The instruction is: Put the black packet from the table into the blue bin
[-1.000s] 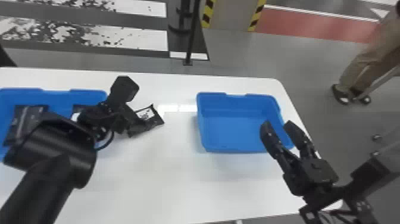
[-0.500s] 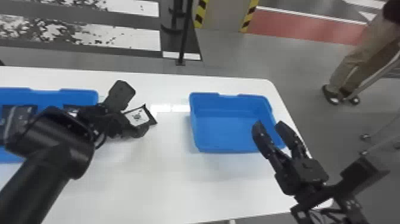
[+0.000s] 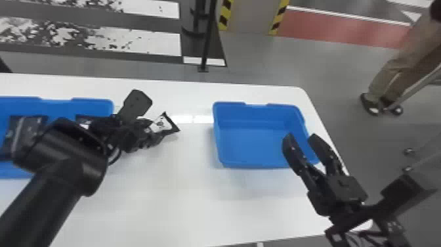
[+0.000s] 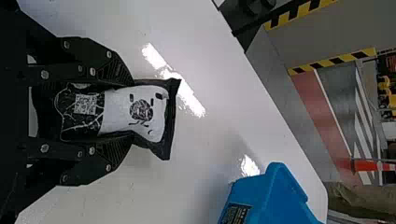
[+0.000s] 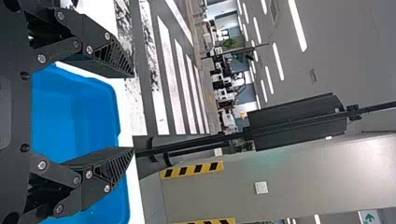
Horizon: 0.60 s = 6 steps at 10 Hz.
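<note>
Left-hand blue bin (image 3: 93, 105): contains dark pouches (image 3: 29, 131). Right-hand blue bin (image 3: 259, 115): located near the desk's (image 3: 164, 203) far right corner. Left gripper (image 3: 152, 131): fingers closing on the black packet (image 3: 162, 124), between the bins. Right gripper (image 3: 302, 138): fingers wide apart, at the right-hand blue bin's near right corner.

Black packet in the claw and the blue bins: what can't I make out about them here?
- Black plastic packet, left wrist view: its underside faces away, so I cannot tell whether it touches the table; the left black claw covers parts of its sides.
- Left blue plastic bin, head view: cut off by the left edge, partly behind the black left arm.
- Right blue plastic bin, left wrist view: cut off by the edge.
</note>
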Available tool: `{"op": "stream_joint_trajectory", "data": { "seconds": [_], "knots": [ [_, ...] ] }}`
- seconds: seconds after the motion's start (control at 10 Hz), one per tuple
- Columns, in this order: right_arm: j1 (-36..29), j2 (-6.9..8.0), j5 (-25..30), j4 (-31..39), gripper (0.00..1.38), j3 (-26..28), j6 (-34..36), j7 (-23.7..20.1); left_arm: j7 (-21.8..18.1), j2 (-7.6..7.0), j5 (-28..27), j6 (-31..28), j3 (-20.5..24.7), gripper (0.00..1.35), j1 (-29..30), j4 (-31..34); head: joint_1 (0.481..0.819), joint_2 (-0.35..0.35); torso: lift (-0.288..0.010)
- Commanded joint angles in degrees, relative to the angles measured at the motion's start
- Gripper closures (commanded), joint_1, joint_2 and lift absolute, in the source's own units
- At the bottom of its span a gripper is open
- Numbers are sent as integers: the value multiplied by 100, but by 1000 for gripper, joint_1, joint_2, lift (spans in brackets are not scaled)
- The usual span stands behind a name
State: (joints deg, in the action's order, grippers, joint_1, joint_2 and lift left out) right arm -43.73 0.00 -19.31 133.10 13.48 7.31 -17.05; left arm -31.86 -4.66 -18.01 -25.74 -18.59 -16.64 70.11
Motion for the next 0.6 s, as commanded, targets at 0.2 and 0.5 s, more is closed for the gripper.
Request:
{"op": "stream_joint_trajectory", "data": {
  "seconds": [0.2,0.5],
  "knots": [
    [-14,5,-12,0,510,11,0,0,-242,-44,395,325,-14,1105,32,70,695,-241,-110],
    [-43,5,0,14,510,11,0,0,-303,-246,921,58,363,1105,609,1842,695,-268,-110]
  ]
}}
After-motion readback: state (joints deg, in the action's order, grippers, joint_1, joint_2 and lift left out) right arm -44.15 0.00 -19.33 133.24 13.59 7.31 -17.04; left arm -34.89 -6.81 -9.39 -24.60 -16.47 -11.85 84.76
